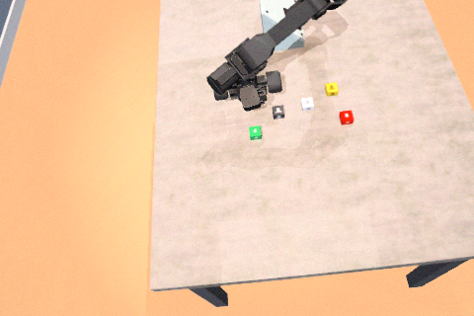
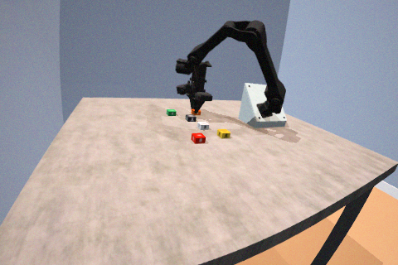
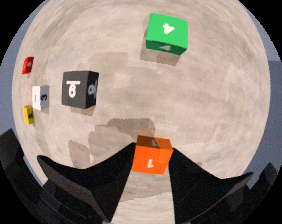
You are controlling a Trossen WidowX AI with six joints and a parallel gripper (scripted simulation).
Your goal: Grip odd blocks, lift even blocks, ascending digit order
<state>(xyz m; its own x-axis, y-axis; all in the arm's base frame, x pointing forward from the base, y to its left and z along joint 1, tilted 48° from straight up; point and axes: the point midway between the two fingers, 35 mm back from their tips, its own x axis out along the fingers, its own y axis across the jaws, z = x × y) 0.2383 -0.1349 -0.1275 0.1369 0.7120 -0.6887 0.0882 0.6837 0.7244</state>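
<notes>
My gripper [image 1: 250, 98] [image 2: 196, 107] [image 3: 152, 160] is down at the table and shut on the orange block [image 2: 196, 112] [image 3: 152, 155], which rests on the table top. The arm hides that block in the top view. A green block [image 1: 255, 132] [image 2: 171, 112] [image 3: 166, 32] lies ahead of the gripper. A dark grey block [image 1: 278, 112] [image 2: 191, 118] [image 3: 79, 90] lies close beside it. Further along are a white block [image 1: 307, 104] [image 2: 203, 125] [image 3: 40, 95], a yellow block [image 1: 332, 89] [image 2: 223, 133] [image 3: 29, 113] and a red block [image 1: 347, 117] [image 2: 198, 137] [image 3: 28, 64]. Some of the digits are large enough to read.
The arm's pale wedge-shaped base [image 1: 272, 10] [image 2: 257, 108] stands at the back of the table [image 1: 296, 217] [image 2: 124, 199]. The dark grey block is the nearest neighbour to the gripper.
</notes>
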